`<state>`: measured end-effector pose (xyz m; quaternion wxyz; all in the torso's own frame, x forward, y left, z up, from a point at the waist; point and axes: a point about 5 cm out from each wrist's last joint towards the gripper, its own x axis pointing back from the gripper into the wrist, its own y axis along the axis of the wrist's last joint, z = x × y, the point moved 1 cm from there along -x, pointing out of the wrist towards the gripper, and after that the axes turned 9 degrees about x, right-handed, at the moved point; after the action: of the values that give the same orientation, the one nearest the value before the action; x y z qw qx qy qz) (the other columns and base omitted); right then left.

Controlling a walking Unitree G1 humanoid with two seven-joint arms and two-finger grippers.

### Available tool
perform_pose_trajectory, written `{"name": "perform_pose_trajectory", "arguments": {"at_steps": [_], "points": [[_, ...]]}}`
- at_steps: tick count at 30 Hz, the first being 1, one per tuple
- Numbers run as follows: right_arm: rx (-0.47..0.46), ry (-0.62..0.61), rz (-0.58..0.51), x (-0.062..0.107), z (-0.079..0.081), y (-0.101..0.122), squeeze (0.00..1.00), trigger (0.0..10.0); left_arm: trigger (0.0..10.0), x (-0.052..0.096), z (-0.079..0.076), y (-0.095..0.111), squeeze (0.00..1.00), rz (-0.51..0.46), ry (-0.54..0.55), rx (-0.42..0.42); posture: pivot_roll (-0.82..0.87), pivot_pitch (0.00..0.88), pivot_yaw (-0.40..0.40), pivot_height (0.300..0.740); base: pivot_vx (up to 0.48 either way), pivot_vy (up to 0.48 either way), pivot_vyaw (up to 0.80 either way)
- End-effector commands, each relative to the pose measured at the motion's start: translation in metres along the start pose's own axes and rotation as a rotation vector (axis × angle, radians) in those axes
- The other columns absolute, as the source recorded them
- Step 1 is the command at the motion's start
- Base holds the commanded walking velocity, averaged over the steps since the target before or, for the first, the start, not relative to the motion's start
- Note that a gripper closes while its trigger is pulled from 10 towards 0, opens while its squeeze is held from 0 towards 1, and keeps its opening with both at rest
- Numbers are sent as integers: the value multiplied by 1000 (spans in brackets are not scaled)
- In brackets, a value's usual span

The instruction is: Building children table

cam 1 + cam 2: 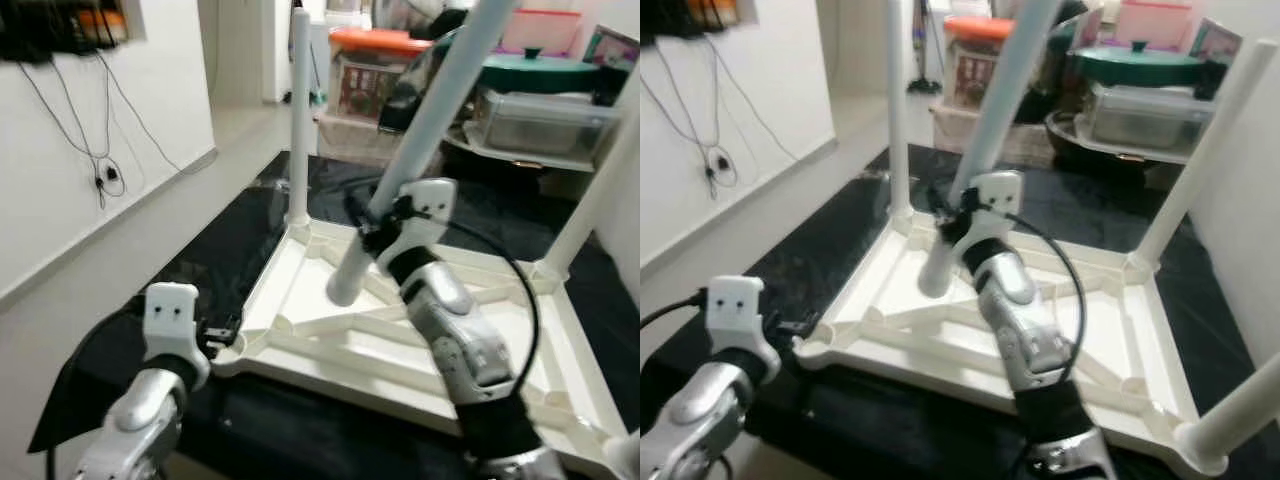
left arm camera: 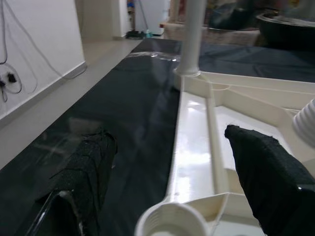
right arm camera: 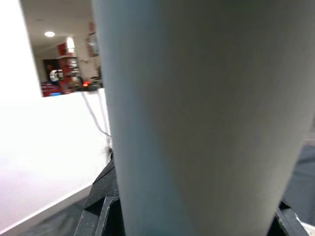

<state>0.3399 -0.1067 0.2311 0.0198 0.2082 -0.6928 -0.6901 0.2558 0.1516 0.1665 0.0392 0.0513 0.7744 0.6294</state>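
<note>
Sitting nearest the camera, the left gripper (image 1: 222, 333) is seen with its two black fingers (image 2: 268, 167) spread apart either side of the near-left corner of the upturned white tabletop (image 1: 330, 345); an empty round leg socket (image 2: 170, 223) lies right between them, and no contact with the plastic can be confirmed. The tabletop is laid underside up on a dark glossy table cover (image 1: 215, 250), ribs and diagonal braces exposed. Further in, over the middle of the frame, the right gripper (image 1: 372, 232) is clamped on a loose white table leg (image 1: 430, 110); the leg is held tilted, lower end hanging just above the ribs, upper end leaning away to the right and out of frame. In the right wrist view the leg (image 3: 197, 118) is gripped between the black pads. At the far-left corner an upright leg (image 1: 298, 120) is seated in its socket. At the far-right corner a second fitted leg (image 1: 595, 195) is seen slanting in the picture. A third fitted leg (image 1: 1240, 410) shows at the near-right corner. Behind, storage boxes and a green-lidded pot (image 1: 535, 70) are stacked. On the left, cables (image 1: 100, 160) hang down a white wall.
</note>
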Motion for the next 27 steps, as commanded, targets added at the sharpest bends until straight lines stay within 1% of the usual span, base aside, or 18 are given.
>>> {"name": "perform_pose_trajectory", "arguments": {"at_steps": [1, 10, 22, 27], "points": [[0, -23, -1, 1, -4, -2, 0, 10000, 10000, -1, 1, 0, 0, -3, 13, -12, 94, 0, -78, 740, 0, 461, 0], [-6, -10, -1, 2, 0, -5, 0, 10000, 10000, 0, 2, -3, 0, 9, 24, -20, 96, 0, -79, 740, 0, 463, 0], [-9, -6, -1, 2, -2, -4, 0, 10000, 10000, -1, 0, -2, 0, -3, 30, -32, 92, 0, -79, 740, 0, 0, 0], [-38, 37, -4, 2, 2, -4, 0, 10000, 10000, 0, 0, -5, 0, 2, 42, -45, 89, 0, -79, 740, 0, 0, 0]]}}
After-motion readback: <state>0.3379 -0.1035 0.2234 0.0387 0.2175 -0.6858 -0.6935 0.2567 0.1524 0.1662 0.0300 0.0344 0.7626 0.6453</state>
